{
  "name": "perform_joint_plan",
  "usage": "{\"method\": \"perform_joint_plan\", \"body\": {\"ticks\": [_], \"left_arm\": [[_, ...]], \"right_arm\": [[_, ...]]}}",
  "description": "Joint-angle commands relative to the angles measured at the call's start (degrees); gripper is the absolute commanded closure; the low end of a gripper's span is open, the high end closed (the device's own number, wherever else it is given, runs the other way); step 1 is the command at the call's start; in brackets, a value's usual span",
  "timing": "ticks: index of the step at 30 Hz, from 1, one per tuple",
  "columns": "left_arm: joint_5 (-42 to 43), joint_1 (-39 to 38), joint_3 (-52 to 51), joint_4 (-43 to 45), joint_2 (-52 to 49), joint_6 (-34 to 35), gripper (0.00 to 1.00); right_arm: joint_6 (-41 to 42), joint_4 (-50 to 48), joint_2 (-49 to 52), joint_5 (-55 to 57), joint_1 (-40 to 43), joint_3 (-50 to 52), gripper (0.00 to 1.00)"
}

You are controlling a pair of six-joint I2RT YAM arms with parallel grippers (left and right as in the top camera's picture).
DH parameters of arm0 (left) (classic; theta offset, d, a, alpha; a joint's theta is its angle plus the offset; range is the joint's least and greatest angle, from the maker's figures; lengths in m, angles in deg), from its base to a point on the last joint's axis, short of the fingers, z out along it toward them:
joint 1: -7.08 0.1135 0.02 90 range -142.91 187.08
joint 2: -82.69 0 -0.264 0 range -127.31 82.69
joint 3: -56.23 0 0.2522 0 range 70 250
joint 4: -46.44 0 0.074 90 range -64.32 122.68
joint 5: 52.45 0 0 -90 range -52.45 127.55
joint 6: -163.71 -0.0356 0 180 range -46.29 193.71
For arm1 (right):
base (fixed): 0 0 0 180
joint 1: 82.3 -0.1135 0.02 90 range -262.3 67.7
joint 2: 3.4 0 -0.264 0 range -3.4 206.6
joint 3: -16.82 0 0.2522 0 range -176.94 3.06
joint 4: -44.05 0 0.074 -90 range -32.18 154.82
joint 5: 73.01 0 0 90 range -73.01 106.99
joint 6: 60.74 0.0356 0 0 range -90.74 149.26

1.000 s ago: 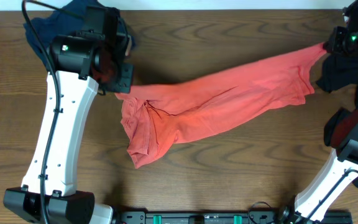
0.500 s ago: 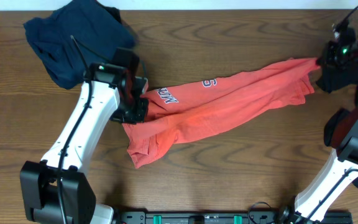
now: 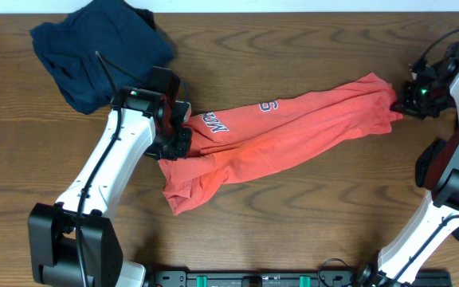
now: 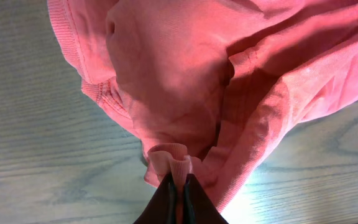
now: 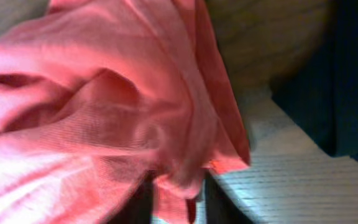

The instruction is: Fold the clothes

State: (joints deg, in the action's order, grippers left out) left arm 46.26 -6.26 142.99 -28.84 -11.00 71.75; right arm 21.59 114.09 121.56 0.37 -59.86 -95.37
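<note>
You had three garments on the wood-grain table [image 3: 309, 231]: one red-orange T-shirt [image 3: 293, 131] drawn out in a long band across the middle, one navy T-shirt [image 3: 94, 48] heaped at the far left corner, and one dark cloth [image 5: 347, 81] at the right edge. A second earlier the red shirt's lettering [image 3: 213, 122] was hidden and its right end was taut; now the white-edged navy block letters faced up and that end sagged. Your left gripper [image 3: 175, 137] pinched a small ruffled fold of the soft knit. Cloth bunched between the right gripper [image 3: 409, 100] fingers, but I could not tell whether they clamped it
</note>
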Motion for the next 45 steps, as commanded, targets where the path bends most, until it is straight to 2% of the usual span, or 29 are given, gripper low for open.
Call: {"method": "perform_joint_plan", "body": {"ticks": [1, 3, 6, 7, 10, 14, 20, 30, 39, 41, 45], "left_arm": [[0.3, 0.0, -0.1, -0.4, 0.2, 0.6, 0.62], [0.2, 0.0, -0.1, -0.6, 0.2, 0.5, 0.42], [-2.5, 0.1, -0.1, -0.7, 0.2, 0.6, 0.05], [-3.8, 0.2, -0.1, -0.7, 0.2, 1.2, 0.02], [-8.6, 1.1, -0.1, -0.5, 0.2, 5.6, 0.02], [-9.4, 3.5, -0.1, 1.3, 0.2, 7.9, 0.02], [-9.4, 7.2, -0.1, 4.4, 0.2, 8.2, 0.02], [-7.2, 14.4, -0.1, 12.1, 0.3, 8.3, 0.02], [-7.3, 16.9, -0.1, 13.8, 0.3, 8.3, 0.02], [-7.3, 17.2, -0.1, 13.9, 0.3, 8.3, 0.02], [-7.3, 17.7, -0.1, 13.9, 0.3, 8.3, 0.02]], "right_arm": [[-0.3, -0.2, -1.1, 0.6, 1.9, -0.1, 0.58], [-0.3, -0.4, -1.1, 0.6, 2.3, -0.1, 0.52], [-0.9, -1.2, -1.1, 0.3, 2.8, -0.1, 0.44], [-1.5, -1.5, -1.1, 0.1, 2.9, -0.1, 0.43], [-4.1, -2.4, -1.1, -0.9, 2.7, 0.0, 0.41], [-6.2, -4.3, -1.1, -3.3, 1.9, 0.5, 0.36], [-7.6, -5.4, 0.3, -6.0, 0.9, 1.2, 0.25], [-9.4, -5.3, 5.4, -13.4, 0.5, 1.2, 0.23], [-11.0, -2.6, 7.7, -17.1, -2.2, 1.2, 0.37], [-11.0, -2.4, 7.7, -16.4, -2.4, 1.2, 0.48], [-10.6, -3.3, 7.7, -16.1, -1.8, 1.2, 0.87]]}}
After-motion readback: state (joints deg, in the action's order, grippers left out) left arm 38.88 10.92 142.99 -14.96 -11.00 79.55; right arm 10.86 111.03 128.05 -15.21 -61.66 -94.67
